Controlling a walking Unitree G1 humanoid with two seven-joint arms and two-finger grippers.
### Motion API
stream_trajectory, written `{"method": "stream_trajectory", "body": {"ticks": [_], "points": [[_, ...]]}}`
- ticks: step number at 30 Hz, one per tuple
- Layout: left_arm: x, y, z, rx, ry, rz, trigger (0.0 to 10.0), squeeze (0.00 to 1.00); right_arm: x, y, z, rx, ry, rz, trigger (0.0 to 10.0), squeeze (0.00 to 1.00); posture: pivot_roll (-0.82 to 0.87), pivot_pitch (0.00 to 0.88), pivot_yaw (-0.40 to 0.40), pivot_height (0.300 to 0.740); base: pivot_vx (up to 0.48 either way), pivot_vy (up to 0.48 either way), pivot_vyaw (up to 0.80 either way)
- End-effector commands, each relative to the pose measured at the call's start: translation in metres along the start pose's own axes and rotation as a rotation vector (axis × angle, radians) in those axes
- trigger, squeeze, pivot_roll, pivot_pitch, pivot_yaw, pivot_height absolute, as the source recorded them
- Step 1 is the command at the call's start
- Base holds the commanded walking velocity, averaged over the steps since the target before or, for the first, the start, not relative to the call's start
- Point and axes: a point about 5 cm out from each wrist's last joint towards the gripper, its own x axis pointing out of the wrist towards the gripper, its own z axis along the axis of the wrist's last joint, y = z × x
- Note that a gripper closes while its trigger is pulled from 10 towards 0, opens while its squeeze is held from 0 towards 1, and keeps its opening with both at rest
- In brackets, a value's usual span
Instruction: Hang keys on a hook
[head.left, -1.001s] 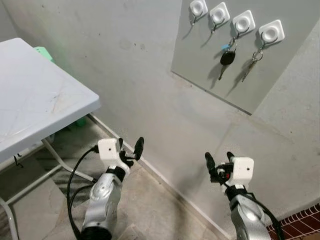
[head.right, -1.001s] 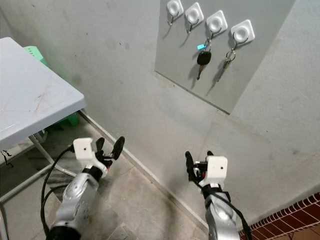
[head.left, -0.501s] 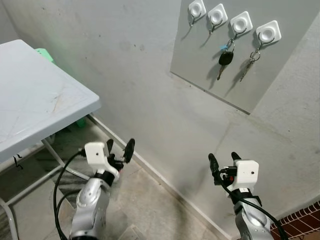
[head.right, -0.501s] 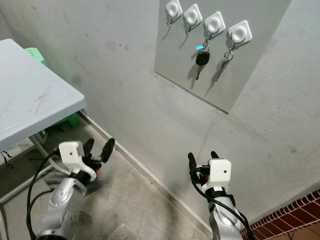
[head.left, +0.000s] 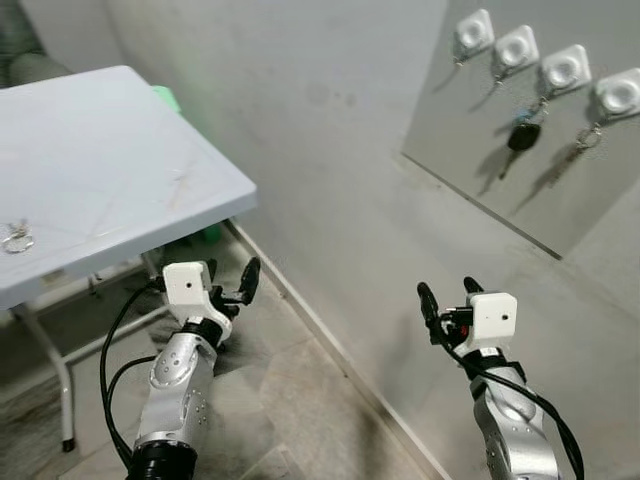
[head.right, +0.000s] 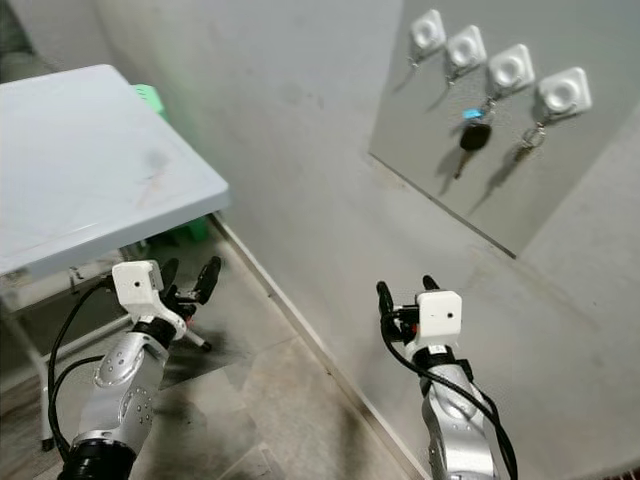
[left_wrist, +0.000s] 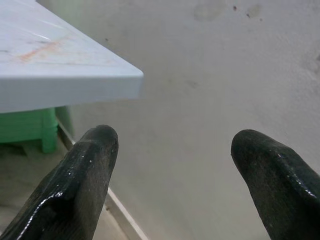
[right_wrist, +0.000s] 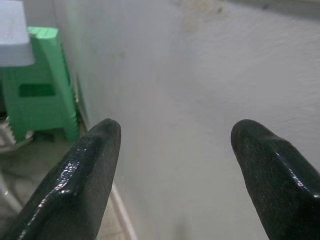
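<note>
A small bunch of keys (head.left: 17, 238) lies flat on the white table (head.left: 110, 170) at the far left edge of the left eye view, near the table's front side, and nothing touches it. At the upper right of the frame a grey board (head.left: 500, 140) on the wall carries four white hooks in a row: the two on the left, (head.left: 473, 32) and (head.left: 516, 48), look bare, while the third (head.left: 563, 70) holds a black car key (head.left: 521, 136) with a blue tag and the fourth (head.left: 619, 95) holds a silver key bunch (head.left: 580, 143). The left gripper (head.left: 232, 283) hangs at the lower left, a little above the height of the table top and above the tiled floor (head.left: 300, 400), its two black fingers spread wide and holding nothing. The right gripper (head.left: 447, 297) sits at the lower right, close to the wall, fingers likewise wide apart and empty. A green stool (right_wrist: 37, 85) stands under the table against the wall. As I judge it, the keys on the table are the next to hang: the pick-up has not begun, and reaching, grasping, carrying to the board and hooking the ring on a bare hook all remain.
</note>
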Motion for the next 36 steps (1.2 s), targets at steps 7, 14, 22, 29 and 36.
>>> {"method": "stream_trajectory", "body": {"ticks": [7,14,22,29,36], "points": [[0.0050,-0.0032,0.0003,0.013,0.001,0.000,10.0,0.00,0.0009,0.0011,-0.0019,-0.006,0.007,0.011,10.0,0.00,0.00,0.000,-0.057,0.740,0.000,0.000,0.80],[0.0071,-0.0050,-0.0005,0.007,0.005,-0.003,10.0,0.00,0.0002,0.0008,-0.0030,-0.008,0.012,0.019,10.0,0.00,0.00,0.000,-0.058,0.740,0.000,0.000,0.80],[0.0086,-0.0062,-0.0021,0.006,0.009,-0.005,10.0,0.00,0.0004,-0.0003,-0.0031,-0.014,0.012,0.025,10.0,0.00,0.00,0.000,-0.061,0.740,0.000,0.032,0.80],[0.0086,-0.0062,-0.0028,0.007,0.006,0.003,10.0,0.00,0.0009,-0.0016,-0.0027,-0.017,0.011,0.029,10.0,0.00,0.00,0.000,-0.065,0.740,0.000,0.340,0.80],[0.0086,-0.0073,-0.0028,0.015,0.003,0.008,10.0,0.00,0.0010,-0.0029,-0.0027,-0.019,0.013,0.034,10.0,0.00,0.00,0.000,-0.069,0.740,0.000,0.000,0.80]]}}
